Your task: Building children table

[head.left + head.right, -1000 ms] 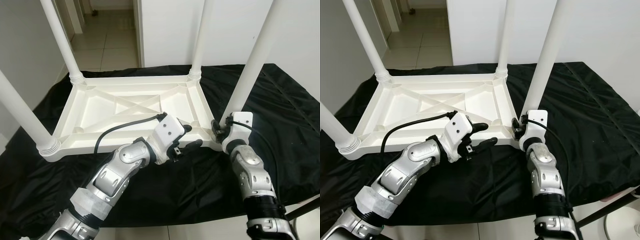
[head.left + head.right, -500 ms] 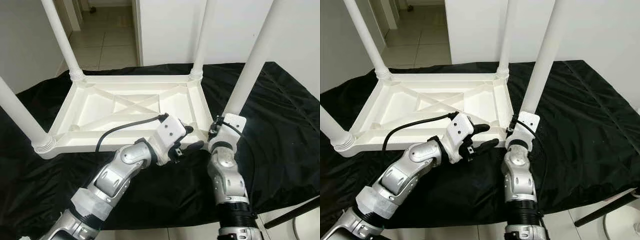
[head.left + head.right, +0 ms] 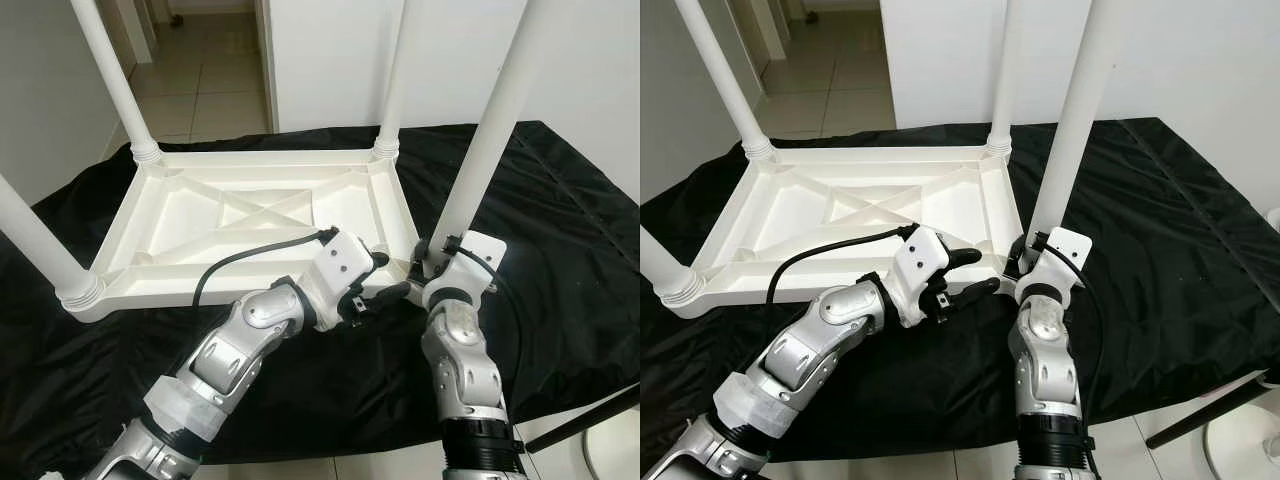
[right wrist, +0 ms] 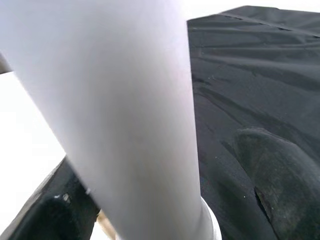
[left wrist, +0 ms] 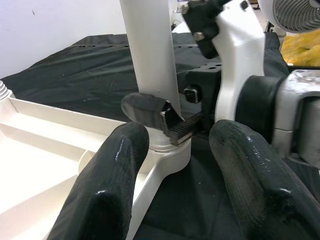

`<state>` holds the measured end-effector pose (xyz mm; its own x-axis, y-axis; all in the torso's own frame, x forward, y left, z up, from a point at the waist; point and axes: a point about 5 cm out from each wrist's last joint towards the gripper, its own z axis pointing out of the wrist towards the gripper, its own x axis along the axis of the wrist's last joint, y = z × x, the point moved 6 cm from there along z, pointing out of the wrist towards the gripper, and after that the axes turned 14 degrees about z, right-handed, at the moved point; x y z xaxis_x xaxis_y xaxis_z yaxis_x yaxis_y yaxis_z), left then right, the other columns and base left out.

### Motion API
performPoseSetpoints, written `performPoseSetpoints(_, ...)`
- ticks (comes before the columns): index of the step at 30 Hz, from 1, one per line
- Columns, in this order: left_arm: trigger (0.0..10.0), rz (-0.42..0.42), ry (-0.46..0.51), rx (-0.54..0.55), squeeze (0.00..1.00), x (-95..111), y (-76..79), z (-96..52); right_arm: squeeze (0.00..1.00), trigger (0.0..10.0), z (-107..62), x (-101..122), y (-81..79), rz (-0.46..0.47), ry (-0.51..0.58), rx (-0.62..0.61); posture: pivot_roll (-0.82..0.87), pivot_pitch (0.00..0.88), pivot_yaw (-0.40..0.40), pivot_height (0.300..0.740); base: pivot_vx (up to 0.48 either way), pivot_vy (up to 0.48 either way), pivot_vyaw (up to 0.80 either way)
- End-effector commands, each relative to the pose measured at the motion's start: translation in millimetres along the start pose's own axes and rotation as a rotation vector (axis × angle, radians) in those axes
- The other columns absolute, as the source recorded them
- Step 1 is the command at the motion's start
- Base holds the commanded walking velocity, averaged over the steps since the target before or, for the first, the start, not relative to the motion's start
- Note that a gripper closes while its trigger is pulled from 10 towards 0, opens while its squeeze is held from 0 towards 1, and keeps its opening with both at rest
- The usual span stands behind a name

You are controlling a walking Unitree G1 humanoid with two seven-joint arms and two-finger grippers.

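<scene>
- The table [image 3: 240,215] lies upside down on a black cloth [image 3: 560,230] in the middle of the frame, ribbed underside up, with four white legs standing up out of its corners.
- The far legs rise in the upper left [image 3: 105,70] and upper centre [image 3: 398,70]. A third leg [image 3: 35,240] crosses the left edge of the frame.
- The near right leg [image 3: 490,130] runs from the upper right down to the table's corner, just right of centre.
- The right gripper [image 5: 165,117] sits at the foot of that leg, its fingers open around the leg just above the socket. In the left wrist view one ridged finger [image 5: 150,112] presses on the leg's front. In the right wrist view the leg [image 4: 125,115] sits between the two fingers.
- The left gripper [image 3: 385,278] is near the centre of the frame, at the table's near rim just left of the same corner. Its fingers [image 5: 112,185] are spread apart with nothing between them, pointing at the leg's base and the right gripper.
- Beyond the cloth, at the top of the frame, are a tiled floor [image 3: 210,80] and a white wall [image 3: 330,60].
</scene>
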<state>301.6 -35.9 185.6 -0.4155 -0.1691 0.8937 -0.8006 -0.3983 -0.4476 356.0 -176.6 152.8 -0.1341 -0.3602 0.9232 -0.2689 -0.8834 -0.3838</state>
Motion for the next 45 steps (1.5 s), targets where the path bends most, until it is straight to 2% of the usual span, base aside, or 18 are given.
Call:
performPoseSetpoints(1, 10.0, -0.003, 0.019, -0.108, 0.0, 0, 13.6, -1.0, 1.0, 10.0, -1.1, 1, 3.3, 0.003, -0.001, 0.004, -0.15, 0.0, 0.04, 0.74, 0.0, 0.0, 0.0)
performPoseSetpoints(4, 10.0, -0.002, 0.02, -0.108, 0.0, 0, 13.2, -0.8, 1.0, 10.0, -2.1, 1, 8.3, -0.005, -0.02, 0.054, -0.16, 0.0, 0.041, 0.74, 0.0, 0.0, 0.0)
performPoseSetpoints(5, 10.0, -0.001, 0.02, -0.108, 0.0, 0, 12.8, -0.8, 0.0, 10.0, -2.9, 0, 9.1, -0.013, -0.035, 0.116, -0.16, 0.0, 0.041, 0.74, 0.0, 0.0, 0.0)
performPoseSetpoints(8, 10.0, 0.0, 0.021, -0.108, 0.0, 0, 12.6, -0.8, 0.0, 10.0, -3.8, 0, 9.4, -0.019, -0.047, 0.161, -0.16, 0.0, 0.041, 0.74, 0.0, 0.0, 0.0)
performPoseSetpoints(11, 10.0, 0.005, 0.023, -0.115, 0.0, 1, 12.6, 0.1, 0.0, 10.0, -1.2, -3, 14.7, -0.047, -0.078, 0.268, -0.16, 0.0, 0.048, 0.74, 0.0, 0.0, 0.0)
performPoseSetpoints(16, 10.0, 0.009, 0.027, -0.12, 0.0, 2, 12.3, 1.3, 0.0, 10.0, 4.5, -1, 18.5, -0.092, -0.082, 0.339, -0.16, 0.0, 0.049, 0.74, 0.0, 0.0, 0.0)
performPoseSetpoints(18, 10.0, 0.01, 0.027, -0.121, 0.0, 2, 11.9, 1.5, 0.0, 10.0, 7.7, 1, 17.4, -0.137, -0.085, 0.396, -0.16, 0.0, 0.049, 0.74, 0.0, 0.0, 0.0)
performPoseSetpoints(35, 10.0, 0.017, 0.031, -0.123, 0.0, 4, 11.1, 1.6, 0.0, 10.0, 29.6, -7, -0.5, -0.285, -0.173, 0.631, -0.14, 0.0, 0.052, 0.74, 0.0, 0.0, 0.0)
performPoseSetpoints(36, 10.0, 0.017, 0.031, -0.122, 0.0, 4, 11.0, 1.3, 0.0, 9.3, 30.3, -9, -1.7, -0.297, -0.18, 0.646, -0.14, 0.0, 0.052, 0.74, 0.0, 0.0, 0.0)
performPoseSetpoints(38, 10.0, 0.017, 0.031, -0.121, 0.0, 4, 10.9, 1.4, 0.0, 9.3, 30.9, -10, -2.4, -0.303, -0.185, 0.658, -0.14, 0.0, 0.052, 0.74, 0.0, 0.0, 0.0)
performPoseSetpoints(39, 10.0, 0.017, 0.03, -0.119, 0.0, 4, 10.6, 1.3, 0.0, 2.7, 31.3, -12, -3.1, -0.318, -0.193, 0.672, -0.13, 0.0, 0.05, 0.74, 0.0, 0.0, 0.0)
performPoseSetpoints(41, 10.0, 0.018, 0.03, -0.118, 0.0, 4, 10.5, 1.3, 0.0, 2.7, 31.9, -13, -3.4, -0.328, -0.199, 0.684, -0.13, 0.0, 0.05, 0.74, 0.0, 0.0, 0.0)
performPoseSetpoints(42, 10.0, 0.018, 0.03, -0.116, 0.0, 4, 10.2, 1.2, 0.0, 0.0, 32.2, -14, -3.6, -0.335, -0.204, 0.693, -0.13, 0.0, 0.051, 0.74, 0.0, 0.0, 0.0)
performPoseSetpoints(45, 10.0, 0.018, 0.03, -0.116, 0.0, 4, 10.2, 1.2, 0.0, 0.0, 32.2, -14, -3.6, -0.335, -0.204, 0.693, -0.13, 0.0, 0.051, 0.74, 0.0, 0.0, 0.0)
